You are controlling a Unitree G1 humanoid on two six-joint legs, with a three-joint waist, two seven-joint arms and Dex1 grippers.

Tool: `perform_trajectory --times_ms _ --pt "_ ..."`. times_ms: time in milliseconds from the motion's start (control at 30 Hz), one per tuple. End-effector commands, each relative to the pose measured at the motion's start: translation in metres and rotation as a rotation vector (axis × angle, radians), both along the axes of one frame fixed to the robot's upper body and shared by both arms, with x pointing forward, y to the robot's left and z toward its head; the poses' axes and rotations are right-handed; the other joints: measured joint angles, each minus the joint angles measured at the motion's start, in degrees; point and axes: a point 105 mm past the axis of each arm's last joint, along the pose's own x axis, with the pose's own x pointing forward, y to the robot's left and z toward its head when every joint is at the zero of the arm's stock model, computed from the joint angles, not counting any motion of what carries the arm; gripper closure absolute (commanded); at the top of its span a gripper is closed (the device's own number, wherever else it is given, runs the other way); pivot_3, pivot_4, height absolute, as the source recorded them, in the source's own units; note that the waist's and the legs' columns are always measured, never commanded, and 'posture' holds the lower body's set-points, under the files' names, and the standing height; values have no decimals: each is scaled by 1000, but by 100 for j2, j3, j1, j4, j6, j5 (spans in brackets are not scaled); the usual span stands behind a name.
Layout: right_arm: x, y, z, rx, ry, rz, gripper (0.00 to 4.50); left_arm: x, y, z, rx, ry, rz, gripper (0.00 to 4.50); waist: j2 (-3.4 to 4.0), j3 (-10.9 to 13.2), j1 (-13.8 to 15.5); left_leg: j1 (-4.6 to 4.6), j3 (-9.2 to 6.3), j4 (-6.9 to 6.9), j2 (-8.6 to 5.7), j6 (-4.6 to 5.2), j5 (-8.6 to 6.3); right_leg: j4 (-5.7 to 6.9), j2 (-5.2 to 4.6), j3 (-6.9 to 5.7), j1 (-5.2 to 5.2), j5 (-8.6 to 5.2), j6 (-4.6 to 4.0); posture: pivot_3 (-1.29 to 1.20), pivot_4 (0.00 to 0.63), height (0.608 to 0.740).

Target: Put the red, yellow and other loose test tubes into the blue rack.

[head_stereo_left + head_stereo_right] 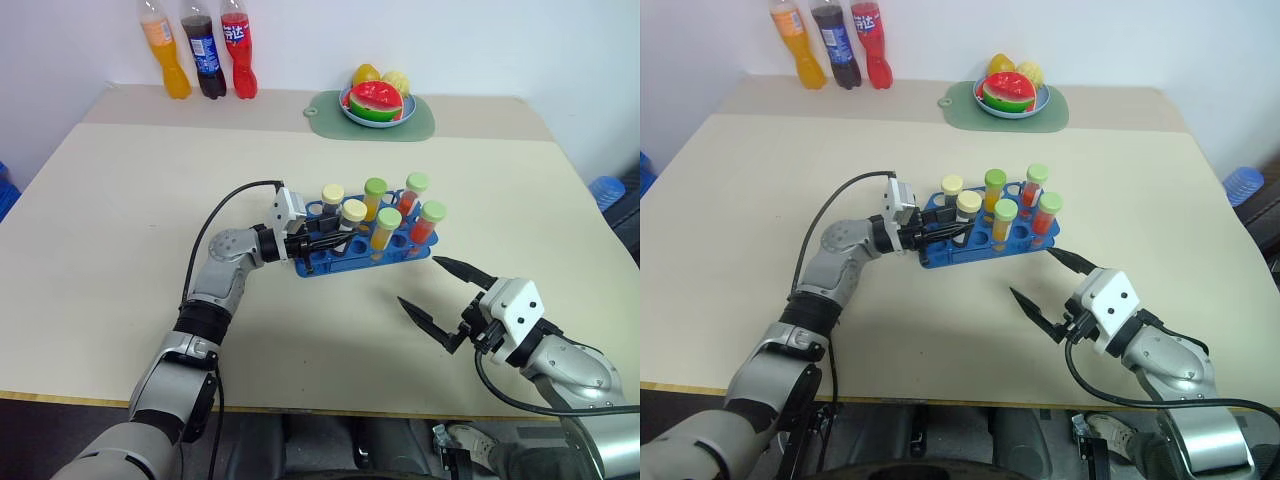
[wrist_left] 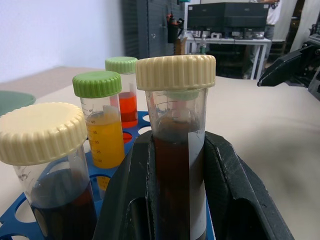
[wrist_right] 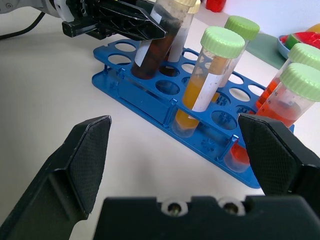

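Your left claw (image 1: 325, 243) is clamped on the brown tube (image 3: 156, 44), holding it upright so its foot drops into a rack (image 1: 318, 262) hole right under the fingers; your right claw (image 1: 437, 298) waits spread wide just beside the rack's near edge, clear of the tubes.

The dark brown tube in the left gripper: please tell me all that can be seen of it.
The dark brown tube is clear plastic with a ribbed cream screw cap, a white label strip and printed scale marks. Dark brown liquid fills most of it. It stands nearly upright, clamped between the black fingers of the left gripper, with its lower end in a hole of the blue rack.
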Motion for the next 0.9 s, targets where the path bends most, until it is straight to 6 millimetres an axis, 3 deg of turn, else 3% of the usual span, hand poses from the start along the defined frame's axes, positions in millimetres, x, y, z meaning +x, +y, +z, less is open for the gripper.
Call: perform_trajectory --times_ms 33,200,300,467,733,900 --pt "-1 2 12 -2 -52 7 0 3 2 15 -50 -47 27 3274 0 0 -1 0 -1 0 0 0 0 0 0 0 0 0 0 0 150 740" --pt "-1 1 11 2 -48 3 0 -1 6 24 -105 -17 45 867 0 0 -5 0 -1 0 0 0 0 0 1 0 0 0 1 0 150 740" --pt "0 -4 11 20 -38 -25 0 -6 14 27 -84 -23 69 867 0 0 -14 1 -2 0 2 1 -1 3 2 0 -1 0 1 0 150 740" --pt "3 -22 7 43 -24 -122 0 -15 43 14 16 -17 189 867 4 -2 -45 5 -2 -2 8 1 -1 7 5 0 -1 0 1 0 150 740" --pt "-7 -72 -6 114 8 -355 0 -44 119 -8 101 31 380 867 7 -3 -17 5 1 -3 9 1 -1 8 -2 0 -1 -1 -2 0 150 740" --pt "-15 -81 -6 115 21 -376 0 -56 139 -8 133 89 411 867 12 -6 -10 6 4 -3 13 0 -2 6 -8 0 -1 -2 -3 0 150 740"
